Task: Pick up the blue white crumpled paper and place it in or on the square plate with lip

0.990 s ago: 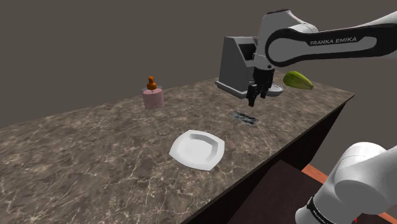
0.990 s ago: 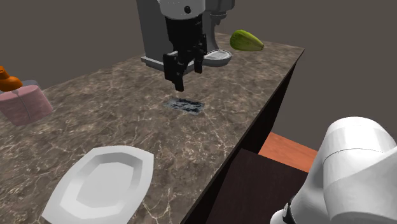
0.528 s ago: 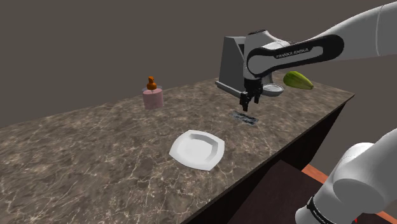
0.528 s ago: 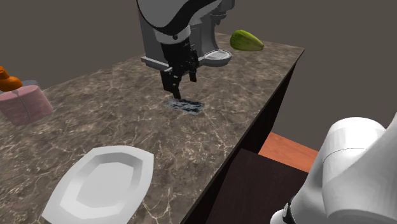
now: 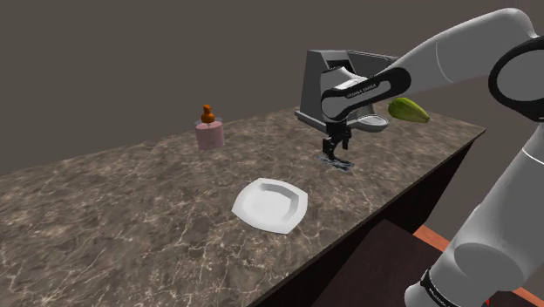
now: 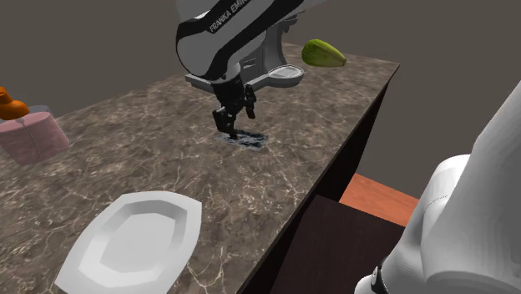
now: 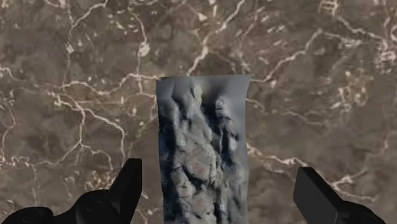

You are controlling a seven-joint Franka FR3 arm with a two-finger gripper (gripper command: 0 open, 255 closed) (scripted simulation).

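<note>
The crumpled paper [image 7: 202, 153] is a flat, grey-blue wrinkled rectangle lying on the dark marble counter [image 5: 131, 209]. It sits near the counter's front edge, in front of the coffee machine [image 5: 327, 83]. My black gripper [image 5: 334, 154] points straight down just above the paper [image 6: 247, 139]. The gripper [image 7: 219, 172] is open: its fingers [image 7: 127, 191] stand wide apart on either side of the paper and do not touch it. The white square plate [image 5: 268, 206] with a raised lip lies empty on the counter, toward the shoulder view's lower left of the paper. It also appears in the second exterior view [image 6: 134, 242].
A grey coffee machine [image 6: 200, 42] stands just behind the gripper [image 6: 231, 131]. A green fruit [image 5: 408, 110] lies at the counter's far corner. A pink cup topped with an orange object [image 5: 209, 133] stands farther back. The counter edge drops off beside the paper toward the dark stand [image 5: 375, 270].
The arm has bent down and the open gripper has descended from well above the counter to just over the paper. The paper and plate have not moved.
</note>
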